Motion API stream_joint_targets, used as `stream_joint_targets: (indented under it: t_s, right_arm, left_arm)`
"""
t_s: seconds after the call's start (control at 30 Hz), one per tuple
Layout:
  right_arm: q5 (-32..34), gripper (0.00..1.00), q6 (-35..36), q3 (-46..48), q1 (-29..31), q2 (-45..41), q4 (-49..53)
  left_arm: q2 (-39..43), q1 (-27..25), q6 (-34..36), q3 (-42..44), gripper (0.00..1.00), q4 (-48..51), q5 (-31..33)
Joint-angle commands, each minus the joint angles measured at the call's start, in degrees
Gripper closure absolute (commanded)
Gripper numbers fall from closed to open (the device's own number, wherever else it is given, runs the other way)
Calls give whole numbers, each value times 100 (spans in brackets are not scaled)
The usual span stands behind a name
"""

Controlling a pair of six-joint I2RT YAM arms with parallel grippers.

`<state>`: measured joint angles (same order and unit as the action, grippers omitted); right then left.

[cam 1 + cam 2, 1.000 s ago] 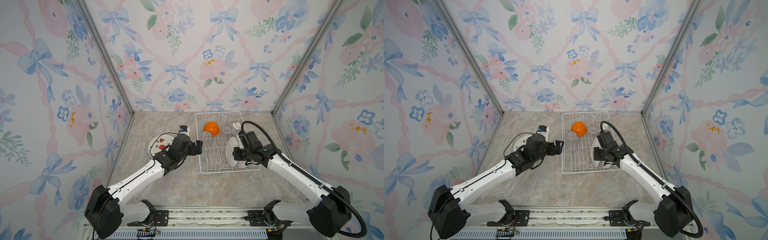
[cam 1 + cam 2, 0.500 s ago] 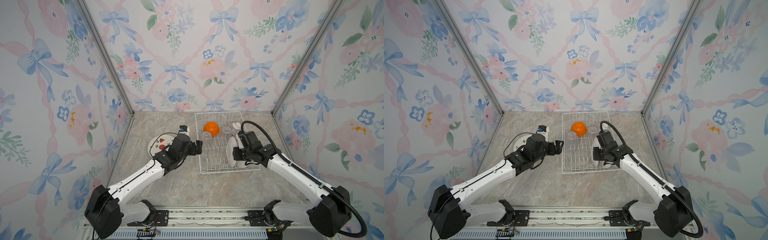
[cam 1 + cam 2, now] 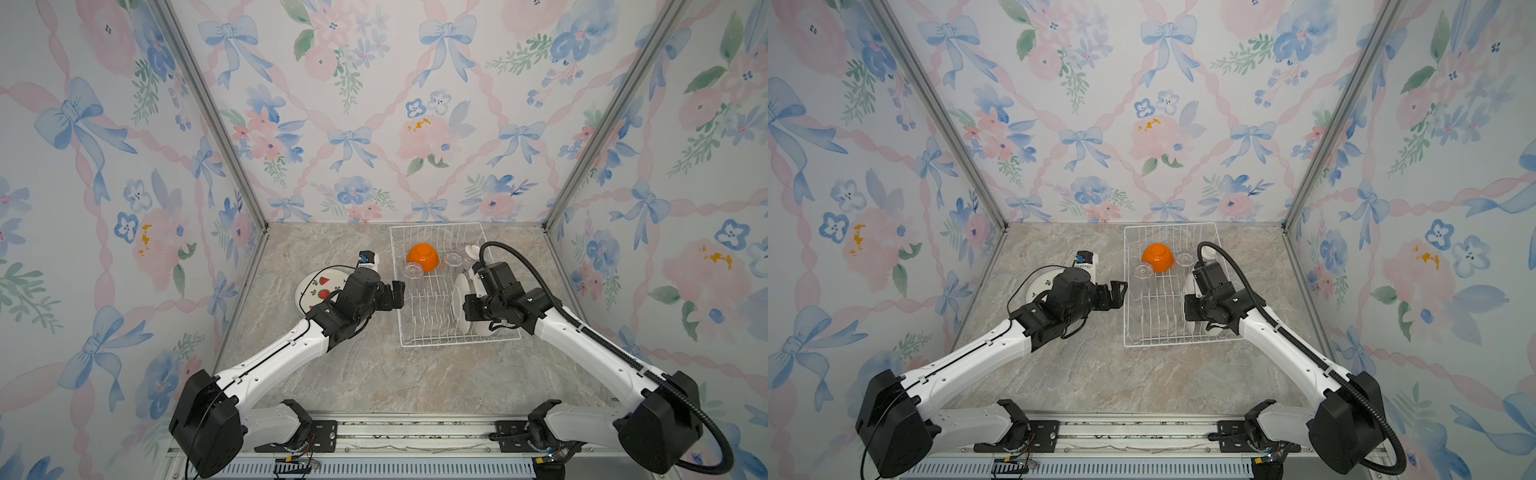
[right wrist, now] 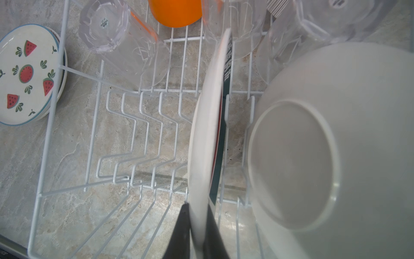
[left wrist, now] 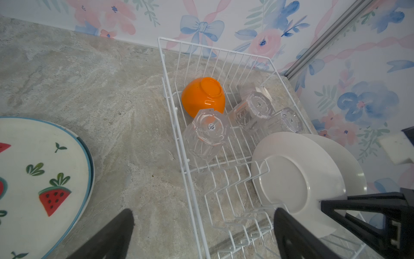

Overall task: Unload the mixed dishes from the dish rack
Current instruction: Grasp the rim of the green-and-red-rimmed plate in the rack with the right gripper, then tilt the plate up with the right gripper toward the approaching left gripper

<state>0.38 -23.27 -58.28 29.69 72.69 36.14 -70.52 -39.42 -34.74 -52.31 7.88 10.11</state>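
The white wire dish rack [image 3: 441, 338] [image 3: 1129, 316] stands at the back right of the table. Two white plates stand upright in its prongs. My right gripper [image 4: 198, 208] [image 3: 468, 308] is shut on the rim of the nearer plate [image 4: 207, 134] [image 5: 295, 179]. The second plate [image 4: 313, 157] stands just behind it. Farther back in the rack lie an upturned orange bowl [image 3: 422, 257] [image 5: 202, 96], clear tumblers [image 5: 207, 134] [image 4: 121, 40] and a small pale ribbed bowl [image 5: 247, 90]. My left gripper [image 5: 203, 215] [image 3: 397, 295] hangs open and empty over the rack's left edge.
A plate painted with watermelons [image 3: 320, 286] [image 5: 40, 179] [image 4: 26, 76] lies flat on the marble table [image 3: 374, 374], left of the rack and under my left arm. Flowered walls enclose the table on three sides. The right arm's black cable [image 3: 519, 257] arches over the rack's right side.
The right gripper's jaws have closed onto the upright plate's rim. Both arms have stayed almost in place.
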Motion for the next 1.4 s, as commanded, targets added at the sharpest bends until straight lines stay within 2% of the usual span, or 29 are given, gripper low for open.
stream_joint_targets:
  t_s: [0.0,1.0,1.37]
  right_arm:
    - [153,98,-256,-186,-14,70,62]
    - [179,100,-266,-655,-26,-367,205]
    - [81,100,-387,-948,-34,-555,177]
  left_arm:
    - [-1,-40,-42,-121,2,48,85]
    - [186,-77,-113,-25,2,39,88]
    - [672,-593,628,502,2,-1080,264]
